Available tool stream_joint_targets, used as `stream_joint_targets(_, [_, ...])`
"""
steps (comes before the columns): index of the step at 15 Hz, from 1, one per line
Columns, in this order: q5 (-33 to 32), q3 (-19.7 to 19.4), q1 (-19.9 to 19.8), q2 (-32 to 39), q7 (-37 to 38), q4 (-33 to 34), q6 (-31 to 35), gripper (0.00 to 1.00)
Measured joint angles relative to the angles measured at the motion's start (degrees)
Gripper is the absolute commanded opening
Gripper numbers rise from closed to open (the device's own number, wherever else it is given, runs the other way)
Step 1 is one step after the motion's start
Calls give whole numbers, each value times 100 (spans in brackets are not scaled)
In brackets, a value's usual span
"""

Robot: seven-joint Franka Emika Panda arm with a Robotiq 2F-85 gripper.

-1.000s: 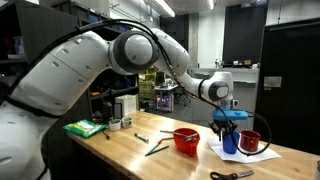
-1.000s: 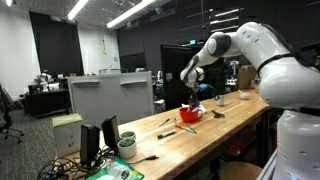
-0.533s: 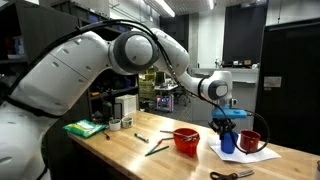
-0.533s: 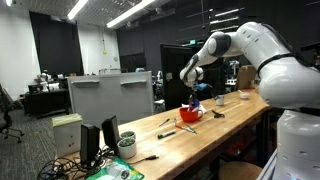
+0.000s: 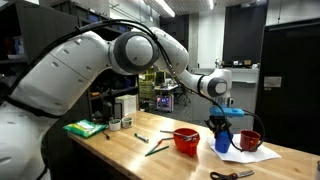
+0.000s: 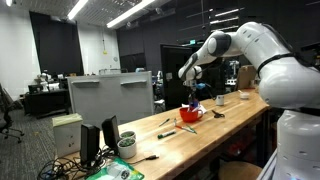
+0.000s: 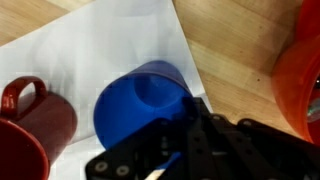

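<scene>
The gripper (image 5: 221, 123) is closed right down on the rim of the blue cup (image 5: 222, 141). In the wrist view you can see the gripper (image 7: 190, 125) coming in from the bottom edge, with one finger seemingly inside the cup (image 7: 135, 105) and the other outside, pinching the wall on the side nearest the camera. The cup is upright with its mouth facing up, and it looks empty as far as the wrist view shows.

The cup is over the sheet of white paper (image 7: 100, 40) on the wooden table (image 5: 120, 155). It's hard to tell whether the bottom sits on the paper or hangs just above it. A red mug (image 5: 249, 140) stands just beside the cup on the same paper, handle pointing away from the cup in the wrist view (image 7: 30, 115). On the cup's other side is a red bowl (image 5: 186, 140), sitting on bare wood near the paper's edge.

Scissors (image 5: 230, 175) lie on the table, well apart from the cup.
</scene>
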Motion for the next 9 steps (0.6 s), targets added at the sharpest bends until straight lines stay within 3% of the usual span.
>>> stream_joint_targets(9, [699,82,-288,1,-514,458,-1416,1])
